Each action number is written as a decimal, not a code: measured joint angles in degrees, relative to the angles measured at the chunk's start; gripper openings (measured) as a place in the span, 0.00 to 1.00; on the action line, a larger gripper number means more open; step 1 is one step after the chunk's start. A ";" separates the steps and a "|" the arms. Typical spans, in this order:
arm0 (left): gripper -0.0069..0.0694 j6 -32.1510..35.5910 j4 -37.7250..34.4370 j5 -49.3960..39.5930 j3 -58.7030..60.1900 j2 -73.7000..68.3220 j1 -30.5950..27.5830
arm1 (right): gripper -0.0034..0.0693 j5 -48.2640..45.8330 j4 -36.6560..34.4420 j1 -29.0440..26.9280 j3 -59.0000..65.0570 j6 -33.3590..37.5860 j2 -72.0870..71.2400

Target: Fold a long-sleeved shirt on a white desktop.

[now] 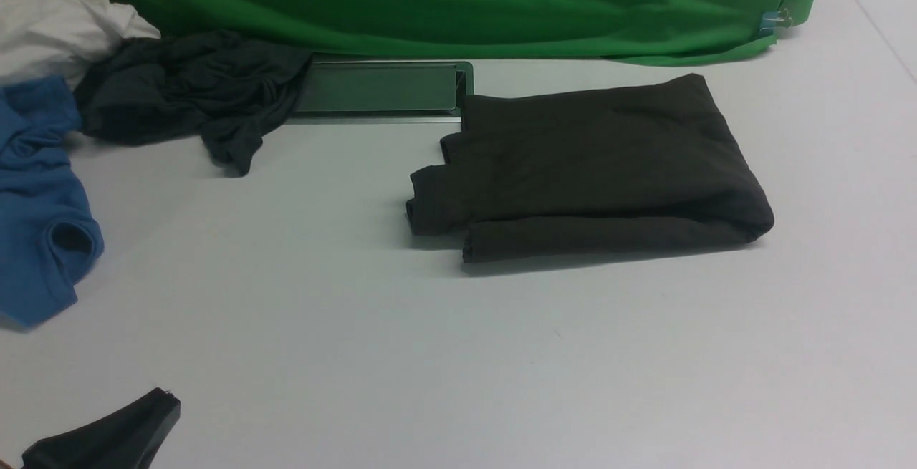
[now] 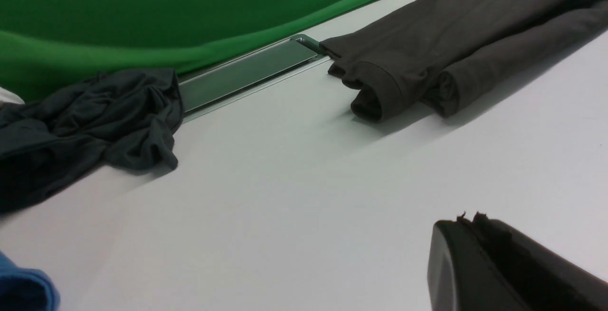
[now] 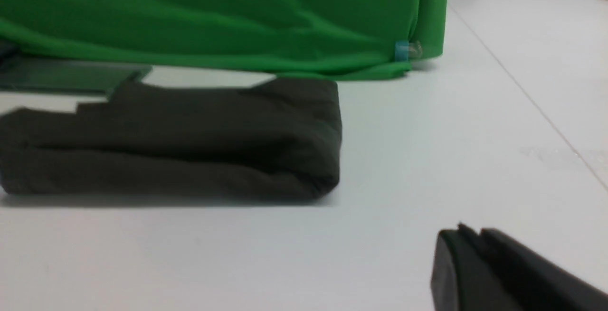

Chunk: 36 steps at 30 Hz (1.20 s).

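Front view: folded long-sleeved shirt (image 1: 594,168) lies lengthwise left-right, cuffs leftward; both tools pressed together, empty

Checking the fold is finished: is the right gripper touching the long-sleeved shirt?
Apart. The right wrist view shows bare white desktop between the shut right gripper and the folded long-sleeved shirt.

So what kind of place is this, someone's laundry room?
More likely a lab or studio set for robot trials: a green cloth backdrop clipped behind a bare white desktop, a folded long-sleeved shirt, spare garments piled aside, and a robot gripper at the edge.
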<state>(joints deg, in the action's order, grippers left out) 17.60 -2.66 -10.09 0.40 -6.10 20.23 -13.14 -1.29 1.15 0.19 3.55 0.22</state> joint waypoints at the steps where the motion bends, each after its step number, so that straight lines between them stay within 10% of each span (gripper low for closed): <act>1: 0.11 0.00 0.04 0.00 0.00 0.00 0.00 | 0.07 0.40 0.00 -0.07 0.03 0.09 0.00; 36: 0.11 0.73 1.71 2.63 0.00 0.51 -1.05 | 0.15 -1.18 -0.21 -0.26 0.31 -4.44 -0.30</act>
<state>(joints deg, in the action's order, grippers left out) 18.32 -0.94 -7.46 0.40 -5.59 19.18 -14.32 -1.50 0.88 0.50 -0.89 -0.08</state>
